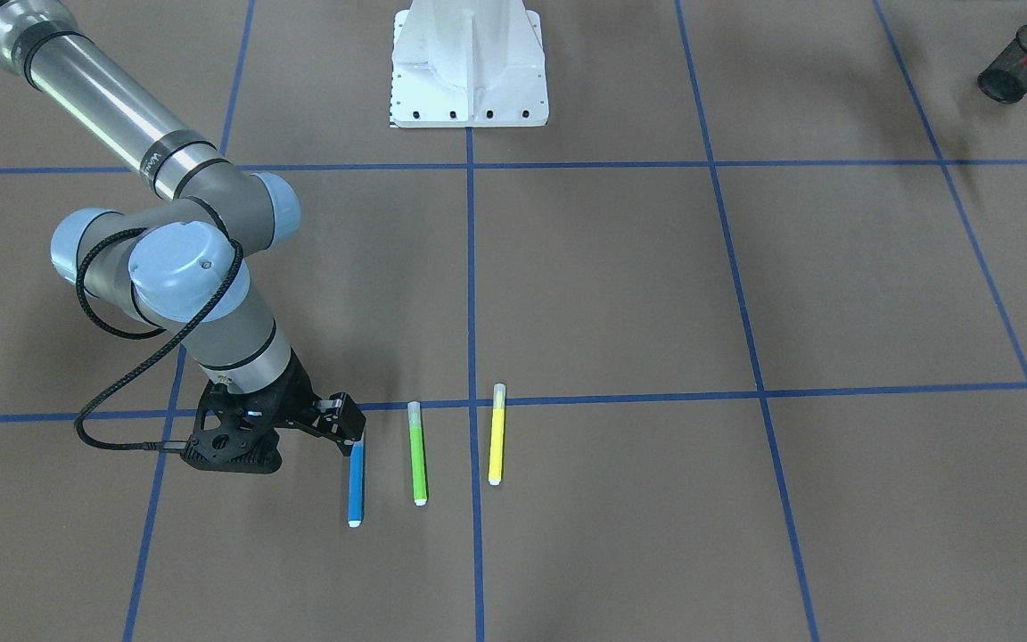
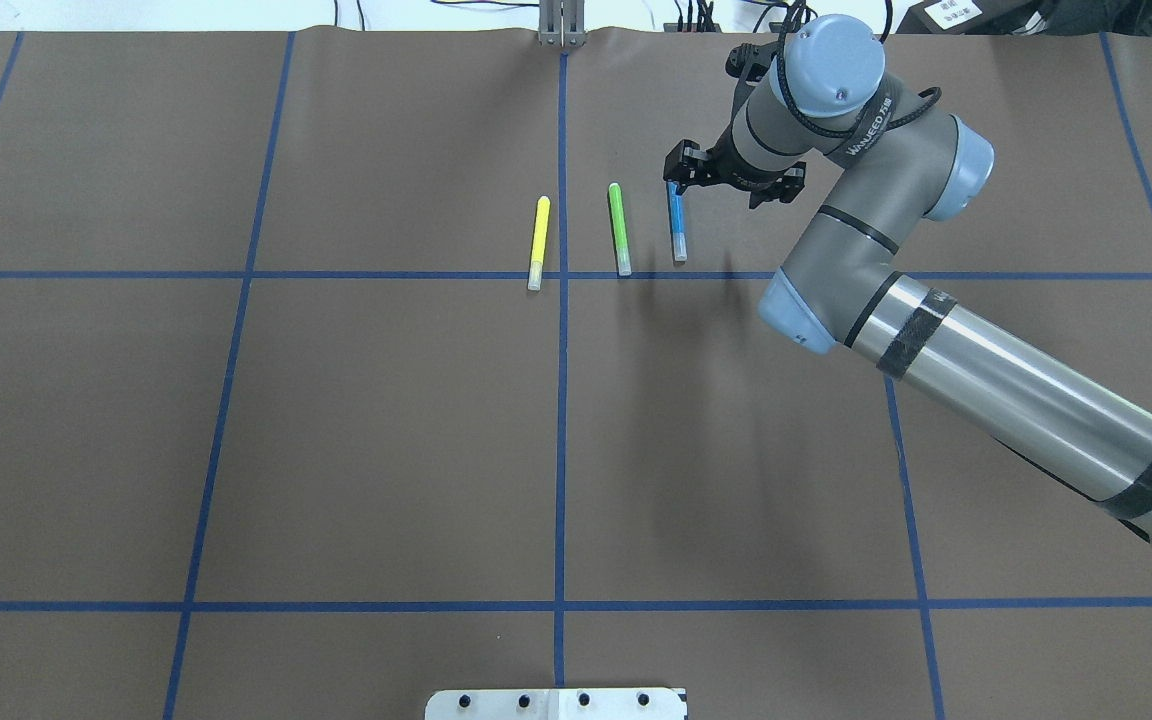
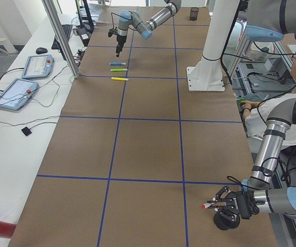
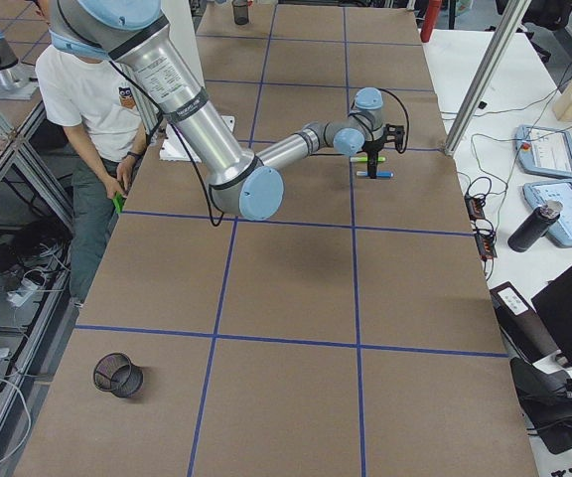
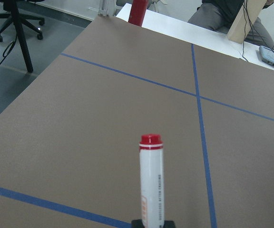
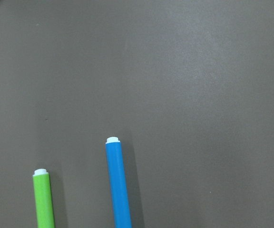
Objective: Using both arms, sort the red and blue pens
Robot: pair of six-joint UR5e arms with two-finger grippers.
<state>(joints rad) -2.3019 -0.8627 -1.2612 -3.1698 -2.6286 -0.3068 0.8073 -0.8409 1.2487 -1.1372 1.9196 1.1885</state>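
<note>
The blue pen lies flat on the brown table beside two other markers, and also shows in the overhead view. My right gripper hangs just over its capped end, open, with nothing between its fingers. The right wrist view shows the blue pen on the table and no fingertips. The red pen, white-barrelled with a red cap, is held in my shut left gripper. It sticks out level above a black mesh cup near the table's corner.
A green marker and a yellow marker lie parallel to the blue pen. The white robot base stands at the table's edge. A second dark cup stands at the far end. A person sits beside the table.
</note>
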